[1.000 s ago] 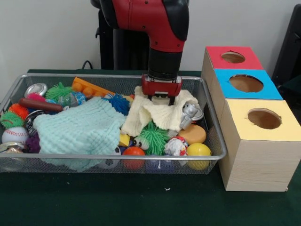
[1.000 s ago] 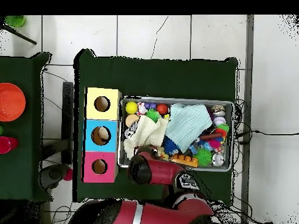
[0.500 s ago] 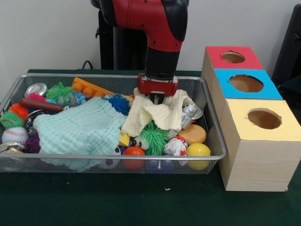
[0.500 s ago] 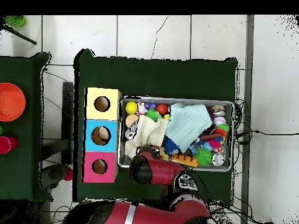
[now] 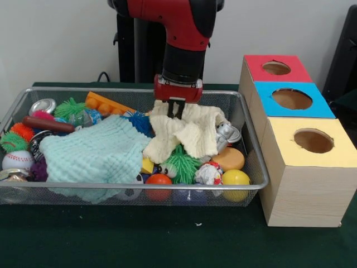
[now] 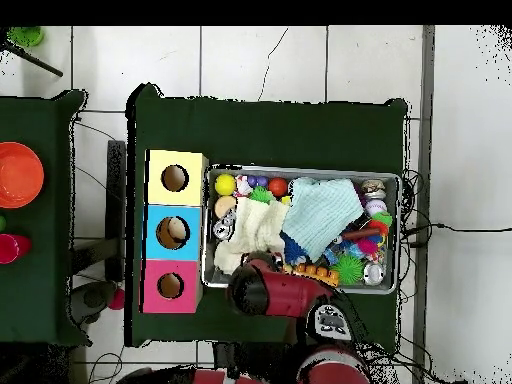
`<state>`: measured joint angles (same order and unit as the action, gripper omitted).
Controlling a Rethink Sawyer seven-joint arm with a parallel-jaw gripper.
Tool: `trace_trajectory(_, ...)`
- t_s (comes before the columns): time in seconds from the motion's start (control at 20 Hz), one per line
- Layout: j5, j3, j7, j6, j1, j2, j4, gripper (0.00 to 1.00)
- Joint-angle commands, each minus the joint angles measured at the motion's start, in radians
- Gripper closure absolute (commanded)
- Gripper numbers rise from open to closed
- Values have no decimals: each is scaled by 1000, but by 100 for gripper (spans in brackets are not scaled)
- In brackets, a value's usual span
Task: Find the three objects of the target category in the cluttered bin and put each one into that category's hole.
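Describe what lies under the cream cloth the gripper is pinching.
The cream cloth drapes over a green spiky toy and a silver object beside it; anything else beneath stays covered. The gripper holds its top.

Your front view: bin (image 5: 254,167) on bench (image 5: 167,240), three-hole box (image 5: 301,145) just right of it. In bin — big cloth (image 5: 92,153) left, smaller cloth (image 5: 187,134) at centre, under arm. Balls (image 5: 235,178) along near wall, brick (image 5: 106,104) at far wall.

Even, soft indoor light; faint shadows under bin (image 5: 254,167); front view slightly soft; no glare.
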<state>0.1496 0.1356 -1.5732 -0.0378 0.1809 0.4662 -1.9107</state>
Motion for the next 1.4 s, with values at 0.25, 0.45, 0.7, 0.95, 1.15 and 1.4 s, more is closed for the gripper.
trace_trajectory(0.25, 182, -19, 93, 256, 139, 193, 89, 100)
trace_trajectory(0.45, 257, -40, 114, 286, 153, 220, 100, 100)
trace_trajectory(0.7, 313, -78, 114, 327, 174, 255, 99, 100)
trace_trajectory(0.95, 355, -108, 124, 368, 196, 289, 96, 100)
trace_trajectory(1.15, 387, -132, 129, 376, 223, 302, 90, 100)
trace_trajectory(1.4, 417, -183, 155, 376, 307, 326, 66, 100)
